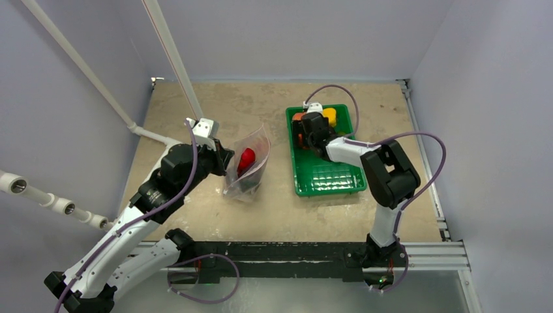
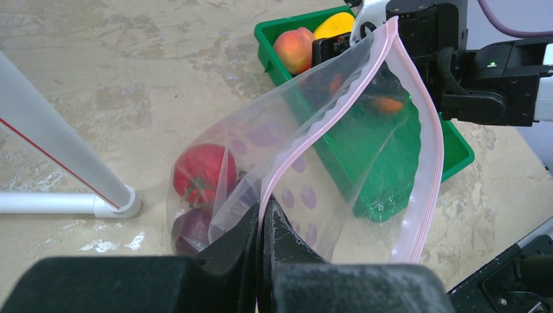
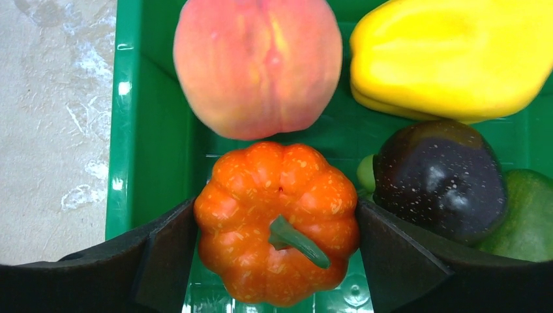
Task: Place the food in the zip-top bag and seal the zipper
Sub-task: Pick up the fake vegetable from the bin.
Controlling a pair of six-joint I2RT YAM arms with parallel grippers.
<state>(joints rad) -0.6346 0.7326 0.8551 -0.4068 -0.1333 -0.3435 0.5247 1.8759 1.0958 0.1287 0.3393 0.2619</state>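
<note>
left gripper [image 2: 261, 225] pinched tight on bag [image 2: 365, 156] rim at zipper [image 2: 432, 150], bag propped up, mouth gaping toward tray [image 1: 326, 177] | in bag: tomato [image 2: 201, 171], purple piece [image 2: 192, 231] beneath | right gripper [image 3: 277, 241] clamping pumpkin [image 3: 274, 189] by both flanks, in tray next to peach [image 3: 257, 65], pepper [image 3: 456, 55], plum [image 3: 440, 179]

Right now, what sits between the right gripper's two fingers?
The orange toy pumpkin, sitting in the green tray. The right gripper flanks it, fingers seemingly touching its sides. Only the right wrist view shows this.
</note>
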